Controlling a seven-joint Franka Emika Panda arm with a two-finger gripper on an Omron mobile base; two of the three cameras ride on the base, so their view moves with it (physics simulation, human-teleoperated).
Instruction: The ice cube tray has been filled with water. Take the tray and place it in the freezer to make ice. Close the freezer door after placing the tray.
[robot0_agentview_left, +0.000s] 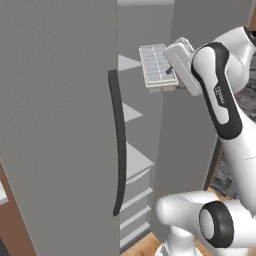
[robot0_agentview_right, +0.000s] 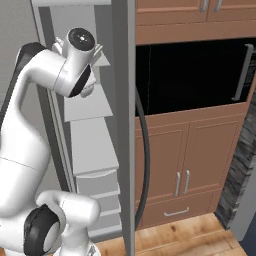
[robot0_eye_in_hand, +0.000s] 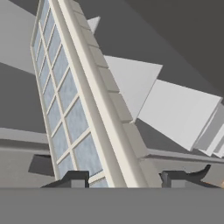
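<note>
In the left base view the ice cube tray (robot0_agentview_left: 157, 66) is held up in the air at the open freezer (robot0_agentview_left: 60, 125), level with its upper white shelves (robot0_agentview_left: 131, 113), its cells facing the camera. The tool (robot0_agentview_left: 169, 71) grips the tray's right edge, and the dark door handle (robot0_agentview_left: 118, 145) runs down to the lower left of it. In the right base view the arm's wrist reaches into the freezer (robot0_agentview_right: 123, 100) beside the shelves (robot0_agentview_right: 90, 107), with brown wooden cabinets (robot0_agentview_right: 190, 165) to the right. In the hand view the tray (robot0_eye_in_hand: 70, 100) runs steeply upward, and the tool (robot0_eye_in_hand: 124, 178) is clamped on its rim, one fingertip (robot0_eye_in_hand: 76, 178) on either side.
</note>
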